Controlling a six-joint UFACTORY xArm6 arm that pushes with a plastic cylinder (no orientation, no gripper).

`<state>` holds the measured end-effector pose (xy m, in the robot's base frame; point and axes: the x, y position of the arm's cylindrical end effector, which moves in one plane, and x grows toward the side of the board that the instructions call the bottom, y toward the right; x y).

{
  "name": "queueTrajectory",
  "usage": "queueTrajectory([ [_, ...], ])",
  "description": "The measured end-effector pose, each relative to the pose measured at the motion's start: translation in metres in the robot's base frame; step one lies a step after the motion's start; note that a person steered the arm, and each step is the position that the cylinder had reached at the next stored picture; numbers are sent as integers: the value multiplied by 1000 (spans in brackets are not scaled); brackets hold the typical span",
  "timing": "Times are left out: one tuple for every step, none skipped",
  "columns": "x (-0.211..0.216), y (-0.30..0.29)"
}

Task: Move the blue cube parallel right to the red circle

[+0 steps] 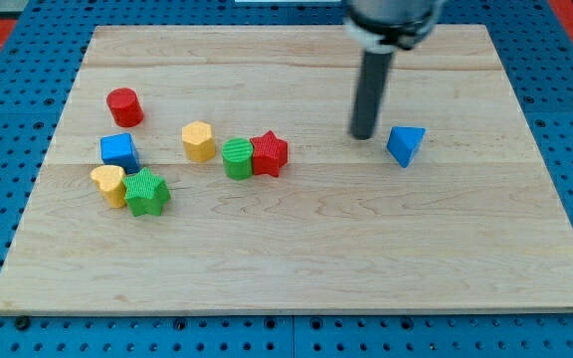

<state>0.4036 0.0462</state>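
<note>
The blue cube [118, 151] sits at the board's left, just below the red circle [124, 106], a short red cylinder. My tip [362, 134] is down on the board right of centre, far to the right of both. It stands just left of a blue triangle [405, 144], apart from it by a small gap.
A yellow hexagon [198, 141], a green cylinder [237, 158] and a red star [269, 153] lie between the cube and my tip. A yellow heart [109, 184] and a green star [146, 192] sit below the cube. The wooden board [296, 268] lies on a blue pegboard.
</note>
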Motion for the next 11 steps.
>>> queueTrajectory([
  [-58, -107],
  [-57, -201],
  [10, -241],
  [27, -292],
  [58, -292],
  [62, -230],
  [34, -187],
  [-5, -165],
  [-15, -200],
  [-27, -216],
  [-66, -178],
])
